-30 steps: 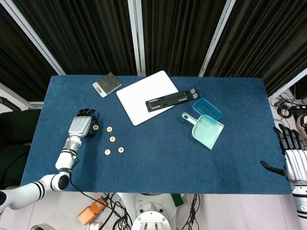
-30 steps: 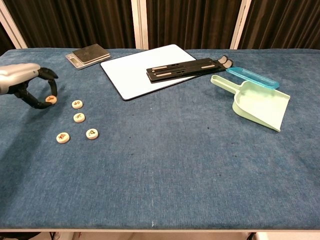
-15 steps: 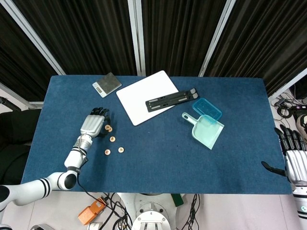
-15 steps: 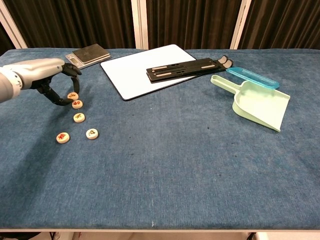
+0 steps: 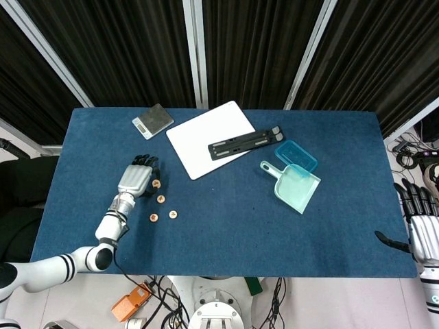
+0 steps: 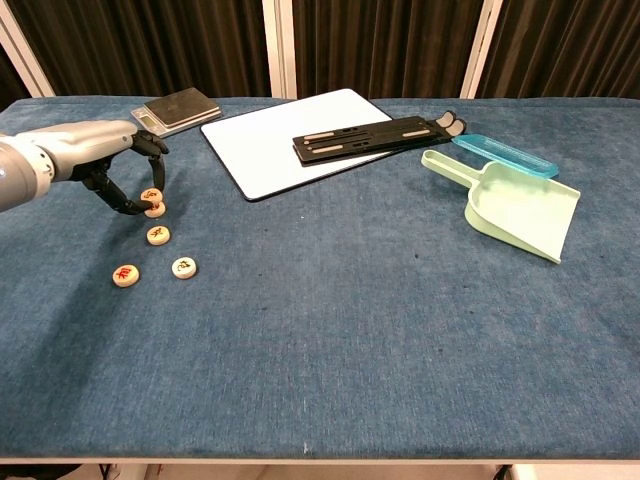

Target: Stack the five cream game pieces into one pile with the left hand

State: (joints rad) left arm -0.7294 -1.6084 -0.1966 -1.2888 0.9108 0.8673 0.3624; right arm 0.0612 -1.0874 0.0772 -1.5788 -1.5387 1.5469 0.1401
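Observation:
My left hand pinches one cream game piece between thumb and a finger, tilted, directly over a second cream piece that lies on the blue table; in the head view the two read as one spot. Whether they touch, I cannot tell. Three more cream pieces lie flat nearer me: one just below the hand, and two side by side. My right hand hangs open, off the table's right edge.
A small scale sits behind the left hand. A white board carries a black folding stand. A mint dustpan and a blue lid lie at the right.
The left hand carried its piece rightward from the table's left side to the nearest far piece and has lowered it to just above that piece. The right hand stayed put.

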